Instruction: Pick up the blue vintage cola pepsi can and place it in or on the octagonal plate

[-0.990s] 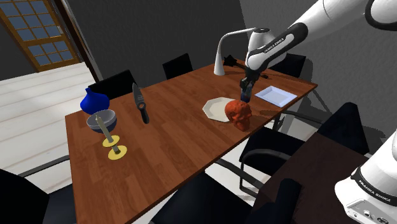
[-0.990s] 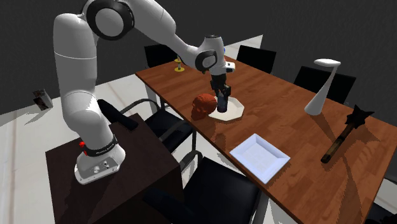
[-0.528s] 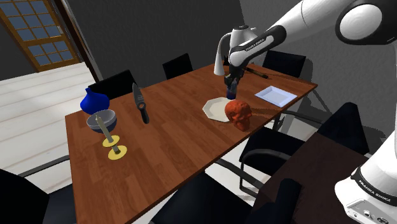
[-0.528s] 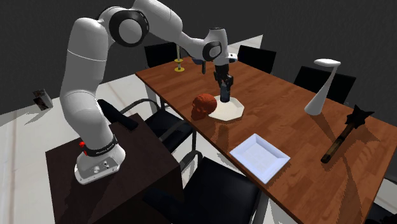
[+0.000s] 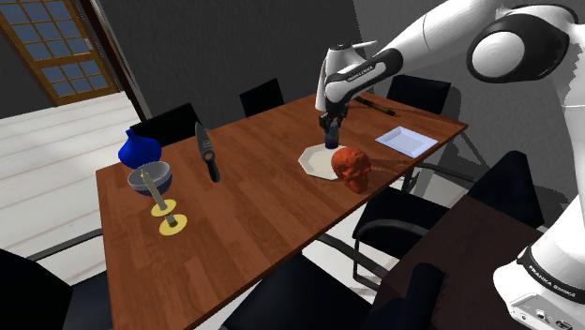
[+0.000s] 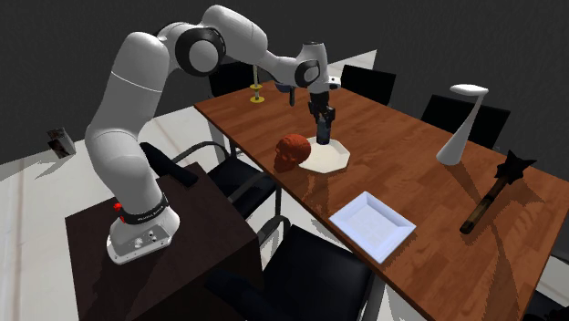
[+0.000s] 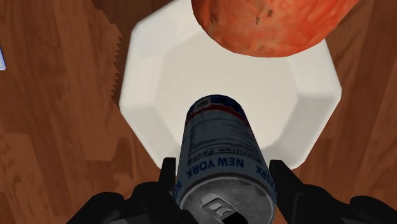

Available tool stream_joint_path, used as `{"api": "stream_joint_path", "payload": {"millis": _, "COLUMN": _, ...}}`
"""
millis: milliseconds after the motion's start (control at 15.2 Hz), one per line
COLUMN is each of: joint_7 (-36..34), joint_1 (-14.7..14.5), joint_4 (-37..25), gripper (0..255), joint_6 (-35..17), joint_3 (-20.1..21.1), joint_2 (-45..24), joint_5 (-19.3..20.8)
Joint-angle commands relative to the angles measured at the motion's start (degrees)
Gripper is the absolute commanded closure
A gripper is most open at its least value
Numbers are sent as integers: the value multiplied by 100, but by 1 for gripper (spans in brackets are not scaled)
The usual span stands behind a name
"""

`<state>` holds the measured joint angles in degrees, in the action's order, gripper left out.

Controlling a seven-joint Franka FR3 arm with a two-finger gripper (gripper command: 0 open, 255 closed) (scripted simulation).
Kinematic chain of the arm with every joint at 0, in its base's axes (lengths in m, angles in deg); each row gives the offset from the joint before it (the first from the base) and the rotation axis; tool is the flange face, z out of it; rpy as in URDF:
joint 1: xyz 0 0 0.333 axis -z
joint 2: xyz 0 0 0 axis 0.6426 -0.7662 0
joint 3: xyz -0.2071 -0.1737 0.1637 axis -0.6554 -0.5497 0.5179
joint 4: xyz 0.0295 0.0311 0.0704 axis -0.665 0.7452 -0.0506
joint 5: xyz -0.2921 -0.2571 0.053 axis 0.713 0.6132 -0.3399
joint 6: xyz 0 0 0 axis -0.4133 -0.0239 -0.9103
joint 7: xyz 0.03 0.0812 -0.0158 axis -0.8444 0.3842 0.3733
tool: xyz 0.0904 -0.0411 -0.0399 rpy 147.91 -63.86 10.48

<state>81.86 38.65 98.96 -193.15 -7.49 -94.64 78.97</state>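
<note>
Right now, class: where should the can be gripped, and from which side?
By its curved wall near the top, from straight above: the can stands upright over the plate, and the red skull close beside it crowds any sideways approach.

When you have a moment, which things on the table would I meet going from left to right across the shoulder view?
Blue vase → knife → plate → red skull → white tray.
</note>
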Motion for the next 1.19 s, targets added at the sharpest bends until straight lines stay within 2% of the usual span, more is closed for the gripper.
{"api": "stream_joint_path", "payload": {"millis": 0, "joint_7": -28, "joint_1": -9, "joint_4": 66, "gripper": 255, "joint_6": -132, "joint_3": -3, "joint_2": -63, "joint_5": 10}}
{"api": "stream_joint_path", "payload": {"millis": 792, "joint_7": -116, "joint_1": -8, "joint_4": 137, "gripper": 255, "joint_6": -746, "joint_3": -16, "joint_2": -610, "joint_5": 35}}
{"api": "stream_joint_path", "payload": {"millis": 1122, "joint_7": -121, "joint_1": -7, "joint_4": 135, "gripper": 255, "joint_6": -779, "joint_3": -17, "joint_2": -646, "joint_5": 36}}
